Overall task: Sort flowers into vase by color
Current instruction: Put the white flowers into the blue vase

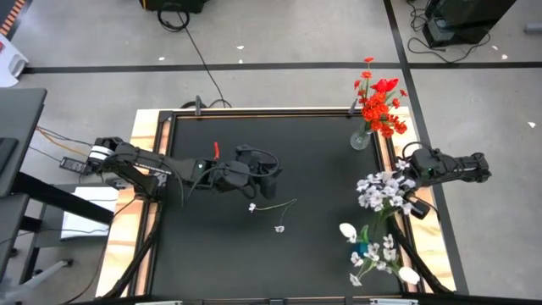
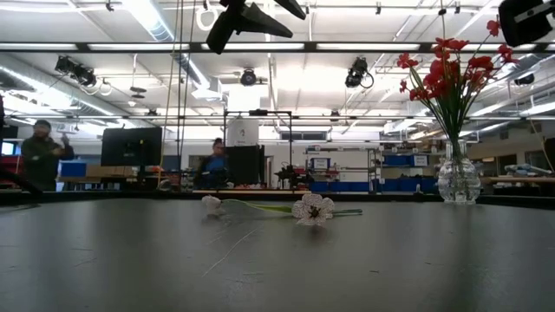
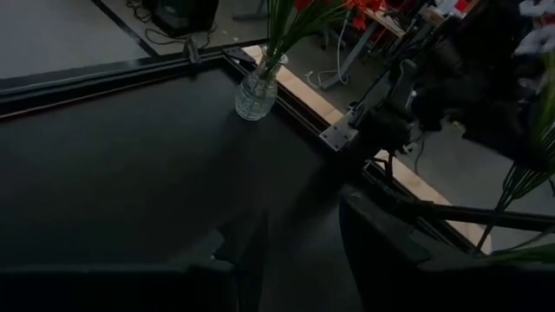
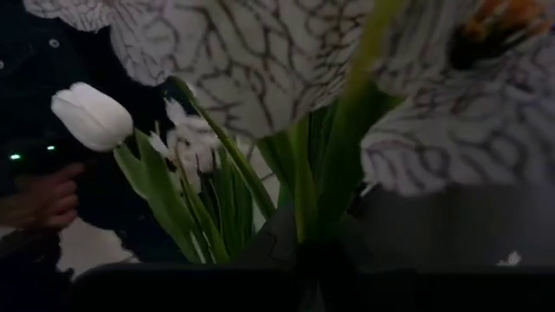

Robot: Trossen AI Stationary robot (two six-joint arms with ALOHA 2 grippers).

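White flower stem (image 1: 273, 206) lies mid-worktop, the last unsorted. Left claw (image 1: 269, 163) hovers released at its 12 o'clock; right claw (image 1: 405, 180) probably grips white blooms (image 1: 379, 188). Next: descend, pinch stem.

A large open-plan laboratory or workshop hall is indicated. An exposed ceiling with strip lights (image 2: 156, 22), blue storage bins (image 2: 403, 160) on shelving, monitors (image 2: 130, 146) on benches and one standing and one seated person (image 2: 39, 154) are seen beyond the black table (image 2: 277, 260); floor cables (image 1: 199, 55) are visible.
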